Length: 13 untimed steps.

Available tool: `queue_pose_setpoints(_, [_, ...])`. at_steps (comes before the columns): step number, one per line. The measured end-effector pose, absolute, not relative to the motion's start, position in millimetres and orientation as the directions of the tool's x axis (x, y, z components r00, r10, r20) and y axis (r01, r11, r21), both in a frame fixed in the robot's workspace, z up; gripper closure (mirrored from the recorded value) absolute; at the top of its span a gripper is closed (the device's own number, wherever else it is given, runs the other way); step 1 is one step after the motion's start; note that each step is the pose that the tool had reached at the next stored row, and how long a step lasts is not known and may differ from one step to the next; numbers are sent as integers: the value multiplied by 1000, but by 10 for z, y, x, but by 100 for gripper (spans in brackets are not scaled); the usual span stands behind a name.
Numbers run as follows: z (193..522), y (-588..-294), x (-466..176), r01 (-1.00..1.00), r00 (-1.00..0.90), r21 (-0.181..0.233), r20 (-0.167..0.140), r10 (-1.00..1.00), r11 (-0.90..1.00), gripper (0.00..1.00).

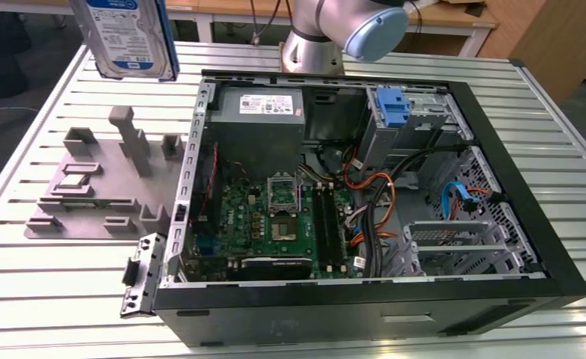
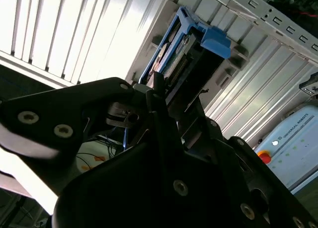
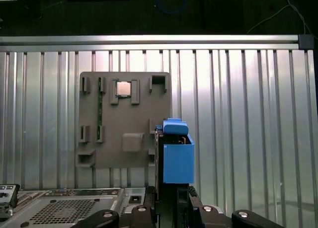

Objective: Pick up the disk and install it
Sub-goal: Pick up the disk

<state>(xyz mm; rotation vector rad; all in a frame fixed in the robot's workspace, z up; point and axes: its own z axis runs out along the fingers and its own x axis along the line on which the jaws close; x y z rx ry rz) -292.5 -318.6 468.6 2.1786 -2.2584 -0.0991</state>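
Disk [image 1: 128, 37]: flat silver-grey metal hard drive in blue plastic rails; stiff, weighty, shock-sensitive; grip the edges.
Gripper [image 3: 171, 200]: black, clamped on Disk.

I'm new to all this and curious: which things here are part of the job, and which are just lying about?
Part of the job: disk, held up in the jaws; open computer case.
Lying about: grey parts holder with a small chip on it, beside the case; slatted table.

Slatted metal table [image 1: 54, 299]; grey fixture [image 1: 93, 196] and open computer case [image 1: 353, 314] on it.
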Motion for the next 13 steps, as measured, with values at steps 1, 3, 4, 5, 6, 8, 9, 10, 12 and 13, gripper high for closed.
queue_pose_setpoints(1, [4687, -3186, -2887, -998, -37, 47, -42, -998, 35, 65])
queue_pose_setpoints(3, [4686, -3186, -2810, -998, -37, 47, -42, -998, 35, 65])
queue_pose_setpoints(4, [4686, -3186, -2771, -998, -37, 47, -42, -998, 35, 65])
queue_pose_setpoints(5, [4686, -3186, -2730, -998, -37, 47, -42, -998, 35, 65])
queue_pose_setpoints(6, [4686, -3186, -2695, -998, -37, 47, -42, -998, 35, 65])
queue_pose_setpoints(8, [4686, -3186, -2621, -998, -37, 47, -42, -998, 35, 65])
queue_pose_setpoints(9, [4687, -3186, -2586, -998, -37, 47, -42, -998, 35, 65])
queue_pose_setpoints(10, [4687, -3186, -2558, -998, -37, 47, -42, -998, 35, 65])
queue_pose_setpoints(12, [4687, -3186, -2539, -998, -37, 47, -42, -998, 35, 65])
queue_pose_setpoints(13, [4691, -3186, -2536, -998, -37, 47, -42, -998, 35, 65])
